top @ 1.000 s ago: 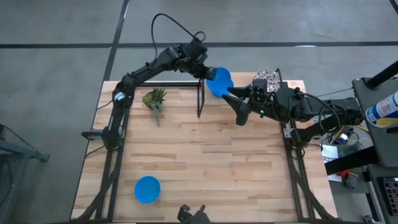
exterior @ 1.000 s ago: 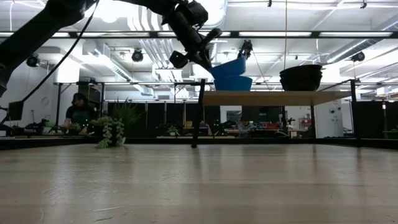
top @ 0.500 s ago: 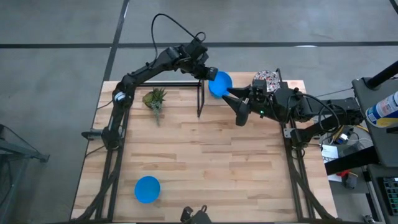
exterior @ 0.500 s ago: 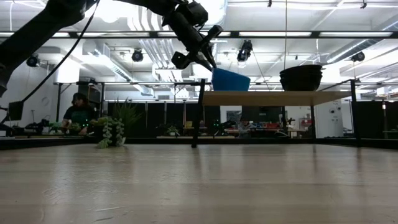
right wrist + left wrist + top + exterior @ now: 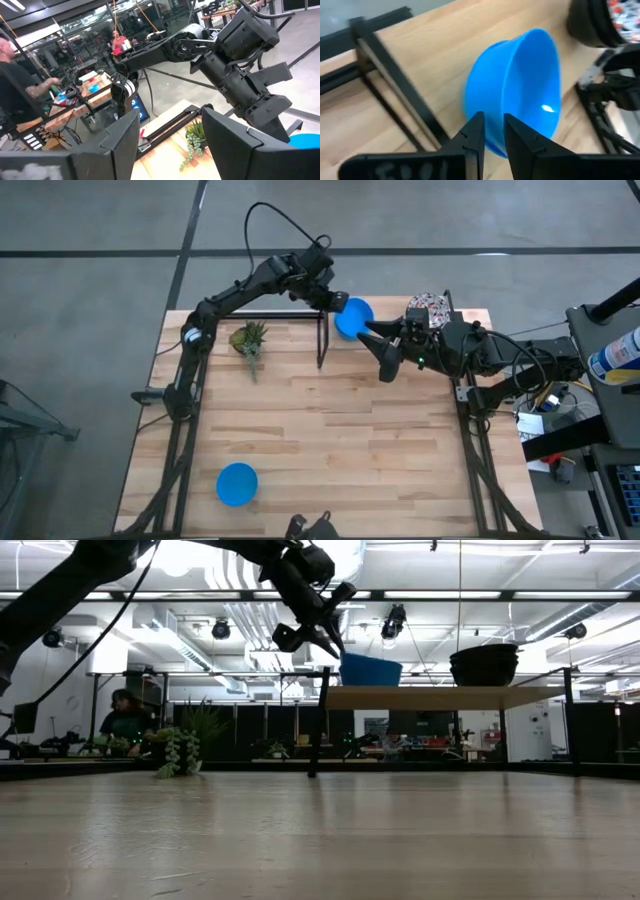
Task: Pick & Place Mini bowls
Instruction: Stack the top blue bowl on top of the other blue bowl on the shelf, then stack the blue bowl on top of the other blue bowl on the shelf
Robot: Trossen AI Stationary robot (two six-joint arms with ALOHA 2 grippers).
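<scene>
A blue mini bowl (image 5: 353, 317) sat on the raised shelf (image 5: 440, 697), its rim let go by the left gripper (image 5: 490, 134). Placing step judged underway; retreat needed next. Right gripper (image 5: 385, 352) waited beside w/ fingers spread. Second blue bowl (image 5: 237, 483) lay at table's near edge.

Blue bowl (image 5: 371, 670) on the raised shelf (image 5: 440, 697) — left end effector (image 5: 322, 637) at its rim — dark bowls (image 5: 485, 665) alongside.
</scene>
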